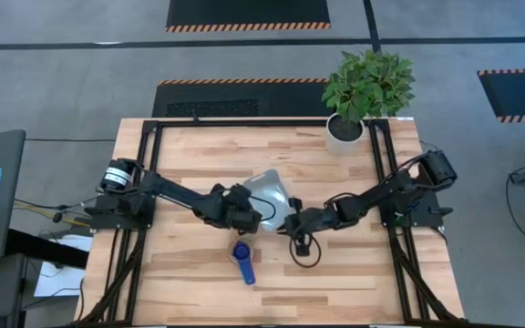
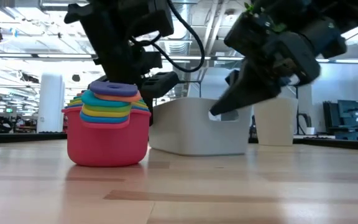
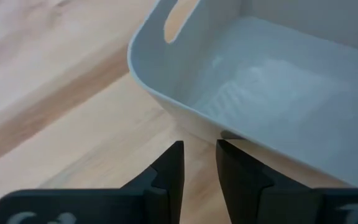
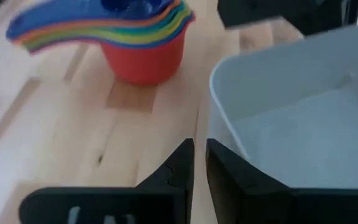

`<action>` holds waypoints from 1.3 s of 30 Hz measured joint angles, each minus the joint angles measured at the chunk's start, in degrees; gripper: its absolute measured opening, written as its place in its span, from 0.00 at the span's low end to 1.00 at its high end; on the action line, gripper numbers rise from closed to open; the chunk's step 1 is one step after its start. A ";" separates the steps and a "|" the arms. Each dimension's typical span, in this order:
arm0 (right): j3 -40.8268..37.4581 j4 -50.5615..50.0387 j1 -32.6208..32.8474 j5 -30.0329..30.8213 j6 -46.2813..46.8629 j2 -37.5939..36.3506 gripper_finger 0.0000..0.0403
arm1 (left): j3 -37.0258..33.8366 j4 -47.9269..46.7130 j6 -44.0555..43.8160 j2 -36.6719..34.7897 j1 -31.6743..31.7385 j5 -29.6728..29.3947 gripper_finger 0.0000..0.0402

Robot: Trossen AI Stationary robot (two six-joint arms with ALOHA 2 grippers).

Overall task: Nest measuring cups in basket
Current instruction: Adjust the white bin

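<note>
Overhead, table-level, two close wrist views; all share basket (image 1: 269, 193).

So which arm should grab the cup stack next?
Probably the right: its end effector faces the cup stack, beside the empty basket. The left end effector faces only the basket.

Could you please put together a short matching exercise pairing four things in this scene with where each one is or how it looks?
Things:
1. stack of measuring cups
2. basket
3. potted plant
4. left gripper

Descriptions:
A. stands at the table's far right corner
B. nested together on the wood, outside the basket, red cup outermost
C. empty, pale, with a slot handle in its wall
D. fingers nearly together, just beside the basket's rim

Pairs: 1-B, 2-C, 3-A, 4-D
</note>
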 joint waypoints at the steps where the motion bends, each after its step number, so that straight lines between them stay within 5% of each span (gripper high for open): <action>1: 0.23 0.20 -0.44 -0.60 0.00 0.00 0.16 | 0.00 0.00 0.21 -0.17 0.22 -0.09 0.21; 11: 0.33 -2.15 2.18 -1.18 0.66 -2.68 0.16 | 1.44 -2.99 0.52 -0.32 -1.12 -3.40 0.20; 22: -0.79 -33.62 5.62 18.70 7.05 -18.37 0.16 | 1.42 -6.84 -4.30 -0.35 -3.45 -3.44 0.20; 30: -3.00 -26.94 -1.74 20.73 5.07 -11.41 0.16 | 1.42 -6.34 -6.24 -0.34 -4.90 -4.65 0.20; 39: -2.72 -9.51 -0.18 8.61 0.82 -5.64 0.16 | 1.42 -7.56 -6.15 -0.35 -5.61 -2.69 0.20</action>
